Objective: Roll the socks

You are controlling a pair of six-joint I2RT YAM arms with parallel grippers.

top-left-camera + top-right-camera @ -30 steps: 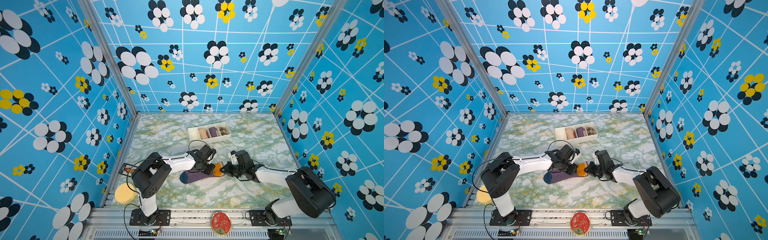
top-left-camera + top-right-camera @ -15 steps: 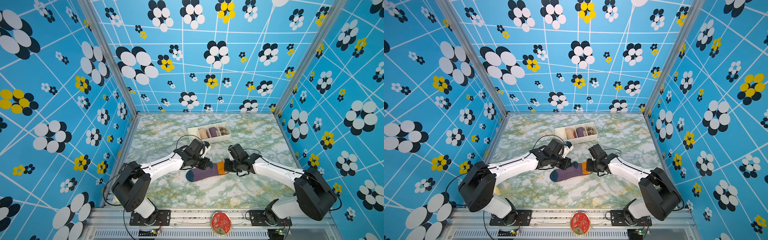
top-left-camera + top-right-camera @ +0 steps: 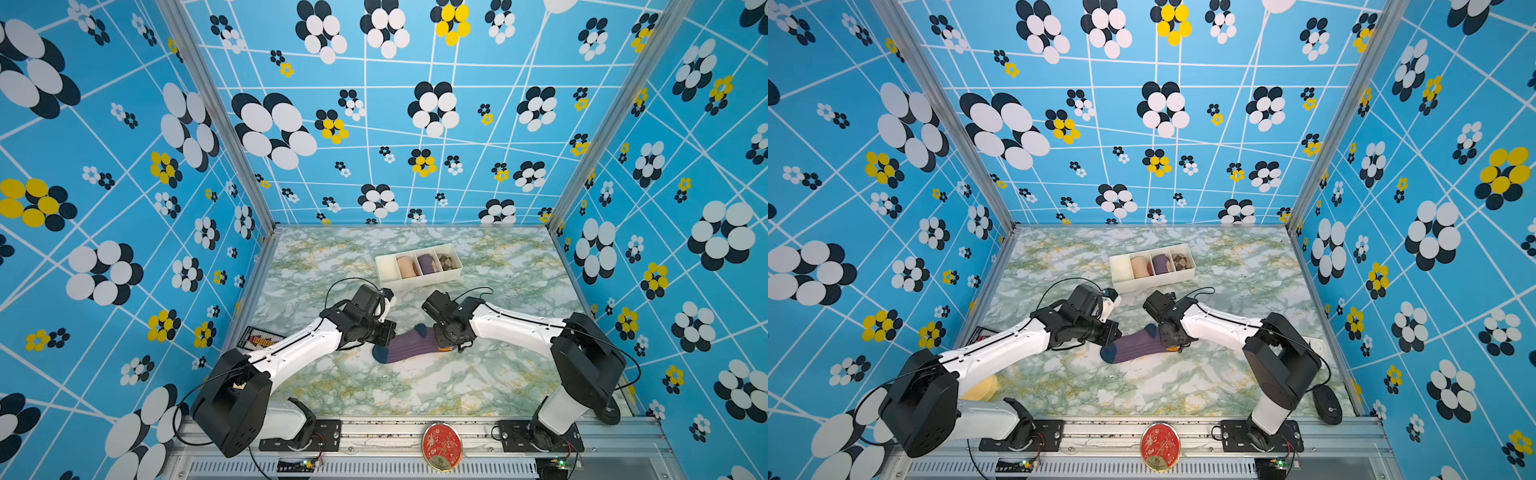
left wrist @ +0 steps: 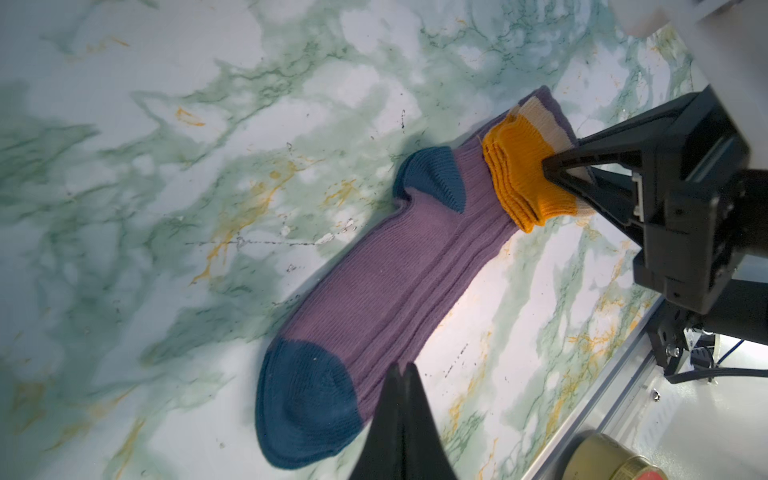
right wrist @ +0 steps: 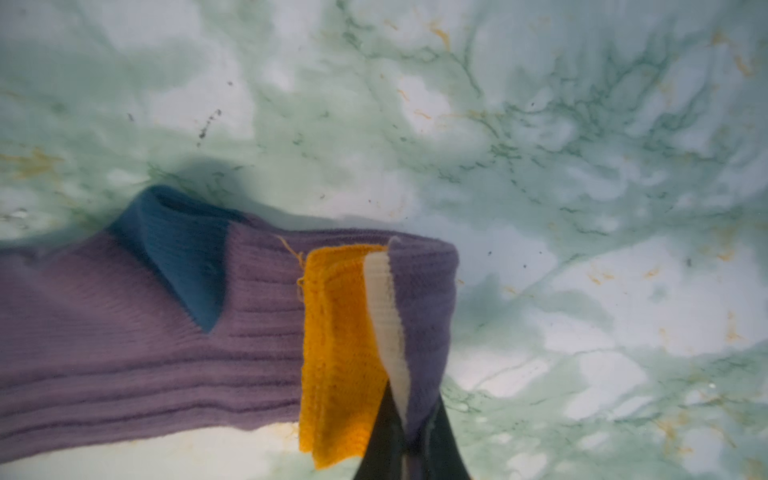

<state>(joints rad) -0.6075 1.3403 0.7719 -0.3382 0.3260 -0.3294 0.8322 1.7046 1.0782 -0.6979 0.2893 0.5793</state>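
The socks (image 3: 409, 345) lie flat on the marble table (image 3: 415, 390), a little below the centre of the frame in both top views. They stretch from lower left to upper right. The dark blue toe is at the lower left end, the blue heel is on the upper edge, and the orange cuff is at the right end.

My right gripper (image 4: 548, 168) is closed on the cuff end and has the cloth pinched between its two fingers. The cuff is folded back over the purple leg there. In the right wrist view orange, a white band and purple lie side by side at my fingertips (image 5: 390, 399). Several orange layers show at the fold.

My left gripper (image 4: 401, 368) has its fingers pressed together, and I see nothing between them. Its tip stands at the edge of the purple foot, just beside the toe. I cannot tell if it touches the cloth.

A white tray (image 3: 419, 283) stands above the socks in the frame, well apart from them, near the far side of the table. Counting from the left, its second, third and fourth compartments hold a peach roll (image 3: 405, 266), a purple roll (image 3: 426, 264) and a brown checked roll (image 3: 446, 261).

A red round tin (image 3: 441, 446) sits on the metal rail at the bottom middle of the frame. In a top view a black computer mouse (image 3: 1328, 404) lies at the lower right corner of the table.
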